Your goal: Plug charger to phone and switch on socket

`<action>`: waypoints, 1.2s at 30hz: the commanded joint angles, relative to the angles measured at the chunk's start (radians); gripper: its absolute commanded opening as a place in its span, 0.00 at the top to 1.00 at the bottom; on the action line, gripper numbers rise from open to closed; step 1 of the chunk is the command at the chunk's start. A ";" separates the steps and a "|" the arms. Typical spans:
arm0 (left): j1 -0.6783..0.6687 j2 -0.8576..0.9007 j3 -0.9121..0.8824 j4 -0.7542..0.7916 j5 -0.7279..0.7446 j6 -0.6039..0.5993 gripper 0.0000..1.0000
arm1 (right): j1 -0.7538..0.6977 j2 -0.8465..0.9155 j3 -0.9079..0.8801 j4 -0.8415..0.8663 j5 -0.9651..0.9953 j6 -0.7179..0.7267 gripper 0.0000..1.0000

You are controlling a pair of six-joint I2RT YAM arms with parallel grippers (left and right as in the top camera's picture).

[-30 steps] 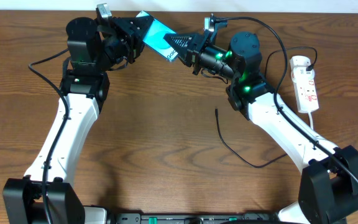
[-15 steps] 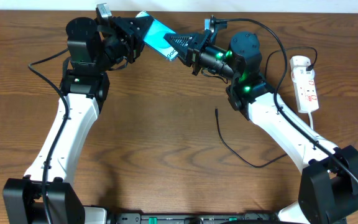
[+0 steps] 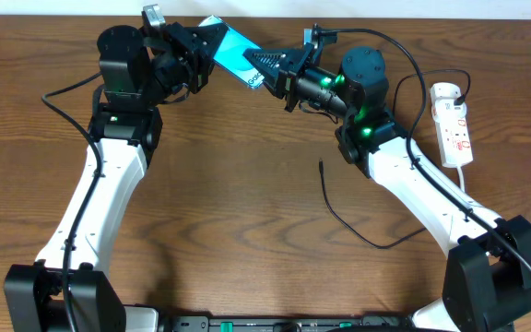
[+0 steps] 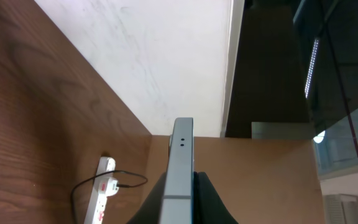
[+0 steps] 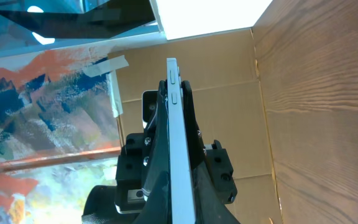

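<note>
Edge-on phone [image 5: 180, 155] clamped between fingers [image 5: 157, 186]; wood table [image 5: 319, 93] right.

The phone [image 3: 236, 53] (turquoise screen, silver edge) is held tilted above the far side of the table [image 3: 247, 231]. The charger [image 3: 339, 217], a thin black cable, is laid loosely curved mid-table, with its plug tip well apart from the phone. The socket [image 3: 453, 124], white with red markings, is laid at the right edge.

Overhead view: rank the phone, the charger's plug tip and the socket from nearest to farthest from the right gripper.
1. phone: clamped in the right gripper, near the table's far edge.
2. charger's plug tip: lying on the wood, beside the right arm.
3. socket: out by the table's right side.
</note>
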State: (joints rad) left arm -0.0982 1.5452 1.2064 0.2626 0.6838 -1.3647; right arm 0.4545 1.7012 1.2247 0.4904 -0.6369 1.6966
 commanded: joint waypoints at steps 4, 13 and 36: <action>-0.006 -0.011 0.015 0.016 0.042 0.041 0.92 | -0.002 0.003 0.007 -0.016 0.018 -0.032 0.99; -0.006 -0.011 0.015 0.016 0.042 0.041 0.93 | -0.002 0.003 0.007 -0.010 0.030 -0.006 0.99; -0.006 -0.011 0.015 0.016 0.042 0.044 0.92 | -0.002 0.003 0.007 -0.013 0.029 0.015 0.99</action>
State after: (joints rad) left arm -0.0982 1.5452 1.2064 0.2611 0.6830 -1.3643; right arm 0.4549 1.7016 1.2247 0.4911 -0.6353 1.7134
